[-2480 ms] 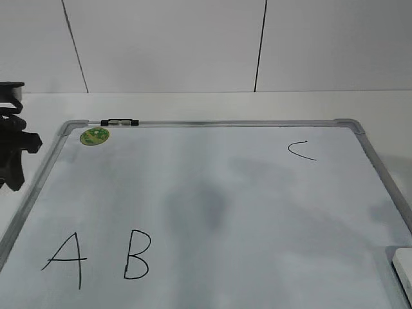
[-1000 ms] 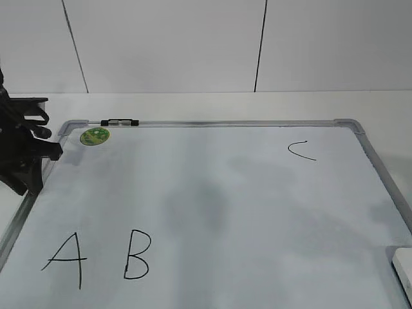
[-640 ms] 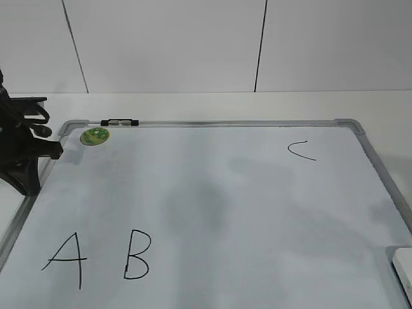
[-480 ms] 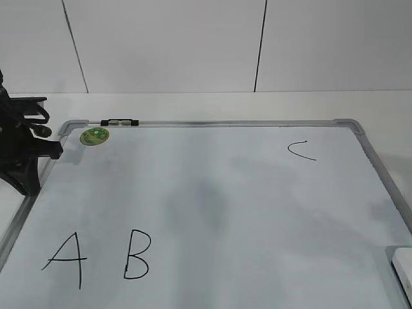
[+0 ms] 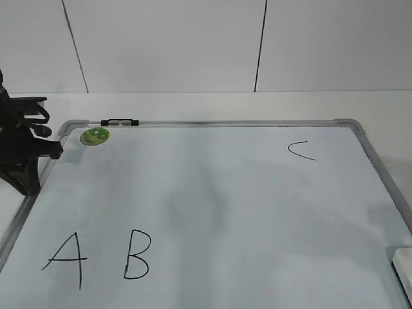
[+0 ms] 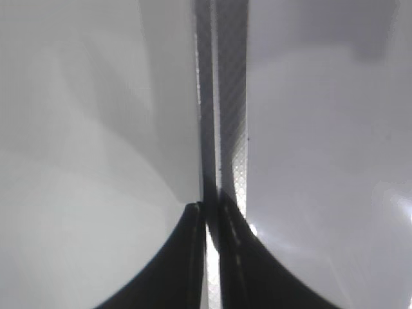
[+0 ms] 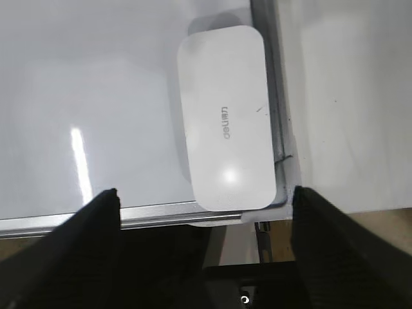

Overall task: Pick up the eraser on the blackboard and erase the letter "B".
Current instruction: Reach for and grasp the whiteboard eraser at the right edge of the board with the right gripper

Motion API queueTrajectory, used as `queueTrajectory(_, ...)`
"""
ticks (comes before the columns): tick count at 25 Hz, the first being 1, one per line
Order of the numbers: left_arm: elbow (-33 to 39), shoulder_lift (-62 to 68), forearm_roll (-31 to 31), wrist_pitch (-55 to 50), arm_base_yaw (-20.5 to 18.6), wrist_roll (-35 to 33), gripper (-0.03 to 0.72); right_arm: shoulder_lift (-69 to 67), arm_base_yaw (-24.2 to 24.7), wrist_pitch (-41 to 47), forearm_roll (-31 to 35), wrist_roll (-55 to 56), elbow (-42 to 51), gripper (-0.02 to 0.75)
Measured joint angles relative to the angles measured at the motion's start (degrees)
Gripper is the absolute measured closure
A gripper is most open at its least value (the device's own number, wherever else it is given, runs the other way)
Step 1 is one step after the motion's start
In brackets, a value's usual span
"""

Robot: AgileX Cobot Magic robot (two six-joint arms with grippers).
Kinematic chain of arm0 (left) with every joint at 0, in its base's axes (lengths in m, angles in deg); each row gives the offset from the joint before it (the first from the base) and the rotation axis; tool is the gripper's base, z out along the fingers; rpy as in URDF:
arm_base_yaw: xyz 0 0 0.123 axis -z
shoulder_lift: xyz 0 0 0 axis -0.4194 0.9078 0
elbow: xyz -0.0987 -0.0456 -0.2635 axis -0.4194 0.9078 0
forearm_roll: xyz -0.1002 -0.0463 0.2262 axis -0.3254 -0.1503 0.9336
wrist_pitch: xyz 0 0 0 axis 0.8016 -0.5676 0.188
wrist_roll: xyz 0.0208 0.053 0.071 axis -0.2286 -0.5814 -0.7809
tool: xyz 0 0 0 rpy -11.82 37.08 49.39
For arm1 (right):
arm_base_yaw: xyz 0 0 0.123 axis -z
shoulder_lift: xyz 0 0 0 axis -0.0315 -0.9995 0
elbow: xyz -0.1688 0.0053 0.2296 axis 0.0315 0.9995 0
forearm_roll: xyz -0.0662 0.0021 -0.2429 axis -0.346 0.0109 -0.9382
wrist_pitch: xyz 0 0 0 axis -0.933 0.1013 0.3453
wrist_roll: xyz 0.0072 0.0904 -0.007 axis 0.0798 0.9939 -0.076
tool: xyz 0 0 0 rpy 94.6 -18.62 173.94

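Eraser [image 7: 225, 119] in blackboard's [image 7: 96, 96] corner

Black left gripper [image 6: 209, 212], black right gripper [image 7: 206, 199]

Lab-type test bench: white panel wall [image 5: 193, 45], white tabletop [image 5: 212, 106].

Left claw [image 6: 212, 215] closed, dark fingers pressed together, directly above the blackboard [image 6: 222, 96] frame strip
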Motion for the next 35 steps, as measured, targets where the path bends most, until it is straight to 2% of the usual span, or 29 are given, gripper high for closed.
queueTrajectory(4, 0.0, 0.0, 0.0, 0.0, 0.0, 0.0, 0.666, -0.5, -0.2, -0.1, -2.5, 0.0, 2.4, 0.102)
queueTrajectory(10, 0.0, 0.0, 0.0, 0.0, 0.0, 0.0, 0.666, -5.9, -4.4, -0.5, -4.9, 0.0, 5.1, 0.102)
queueTrajectory(18, 0.0, 0.0, 0.0, 0.0, 0.0, 0.0, 0.666, -13.0, -4.6, -2.0, -3.9, 0.0, 5.2, 0.101)
queueTrajectory(35, 0.0, 0.0, 0.0, 0.0, 0.0, 0.0, 0.664, -20.3, -4.6, -13.2, -4.2, 0.0, 5.2, 0.099)
